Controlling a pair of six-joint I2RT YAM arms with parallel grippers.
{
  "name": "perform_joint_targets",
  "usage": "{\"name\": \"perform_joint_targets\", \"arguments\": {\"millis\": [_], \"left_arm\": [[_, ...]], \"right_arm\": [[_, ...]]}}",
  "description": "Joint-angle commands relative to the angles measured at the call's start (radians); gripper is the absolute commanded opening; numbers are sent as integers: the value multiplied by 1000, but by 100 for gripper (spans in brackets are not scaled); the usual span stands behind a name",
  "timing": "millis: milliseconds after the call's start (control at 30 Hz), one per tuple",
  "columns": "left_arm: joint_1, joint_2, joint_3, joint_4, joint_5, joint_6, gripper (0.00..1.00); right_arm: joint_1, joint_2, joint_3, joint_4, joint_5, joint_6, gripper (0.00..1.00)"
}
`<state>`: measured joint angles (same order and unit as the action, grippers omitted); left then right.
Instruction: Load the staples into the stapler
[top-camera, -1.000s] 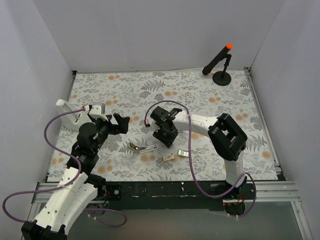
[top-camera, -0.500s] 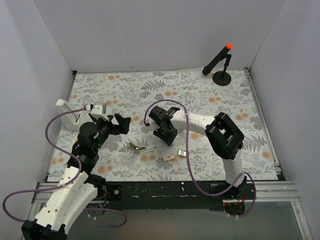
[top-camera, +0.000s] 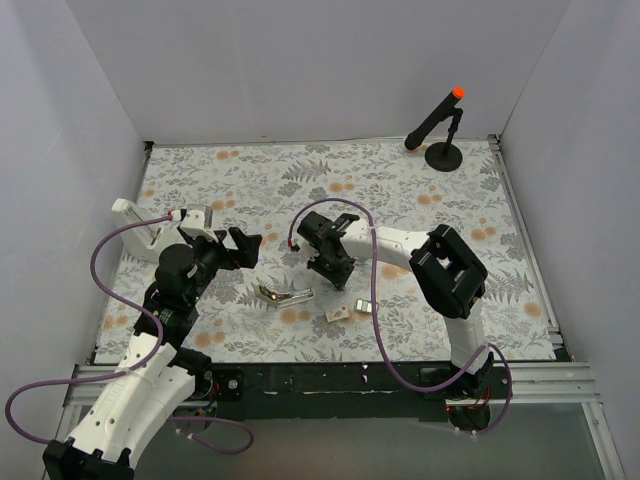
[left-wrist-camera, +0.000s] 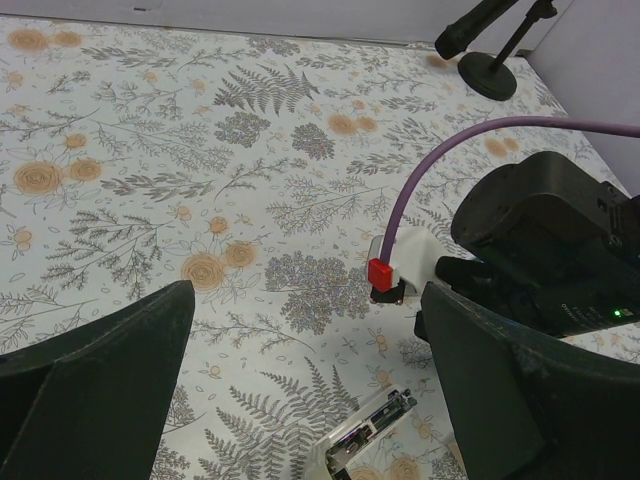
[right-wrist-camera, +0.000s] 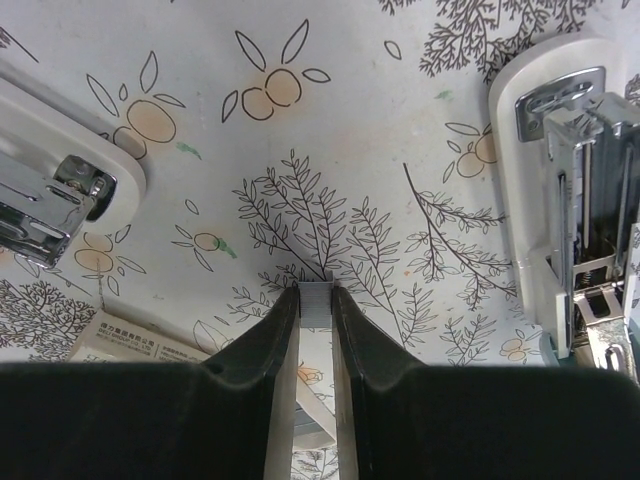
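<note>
The stapler (top-camera: 285, 295) lies opened on the floral mat, and its white body and bare metal channel show at the right of the right wrist view (right-wrist-camera: 570, 200). My right gripper (top-camera: 338, 276) is just right of it and low over the mat. It is shut on a short silvery strip of staples (right-wrist-camera: 317, 303) at its fingertips. The staple tray (top-camera: 365, 305) and the beige box (top-camera: 338, 313) lie just nearer the table's front edge; the box's printed corner shows in the right wrist view (right-wrist-camera: 130, 340). My left gripper (top-camera: 246, 248) is open and empty, above and left of the stapler (left-wrist-camera: 365, 435).
A black stand with an orange tip (top-camera: 443, 130) stands at the back right. A white holder (top-camera: 140, 225) sits at the left edge of the mat. A white piece with a shiny metal insert (right-wrist-camera: 50, 190) lies at the left of the right wrist view. Purple cables loop from both arms.
My right gripper has shifted slightly left and away from the tray, toward the stapler. The left arm, stapler, box and tray have not moved.
</note>
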<state>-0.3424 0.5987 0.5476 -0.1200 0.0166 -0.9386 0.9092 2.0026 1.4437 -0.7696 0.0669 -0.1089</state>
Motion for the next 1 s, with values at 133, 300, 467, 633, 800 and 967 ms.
{"name": "perform_joint_targets", "arguments": {"millis": [133,300,467,633,800,967], "left_arm": [[-1,-11,66,-17,25,9,98],[-1,-25,94,-40,31,21,98],[0,-48,120,-86,29,29,98],[-1,-80,146,-135,13,31,98],[-1,-96,179,-168,2,52,98],[-3,-91,210,-196,-4,80,98]], "right_arm": [[-4,-102,26,35,-50,-38,18],[-3,-171,23,93,-113,-95,18],[23,-194,30,127,-194,-164,18],[48,-171,56,124,-266,-221,18],[85,-151,72,133,-305,-297,18],[114,-136,73,153,-328,-356,20]]}}
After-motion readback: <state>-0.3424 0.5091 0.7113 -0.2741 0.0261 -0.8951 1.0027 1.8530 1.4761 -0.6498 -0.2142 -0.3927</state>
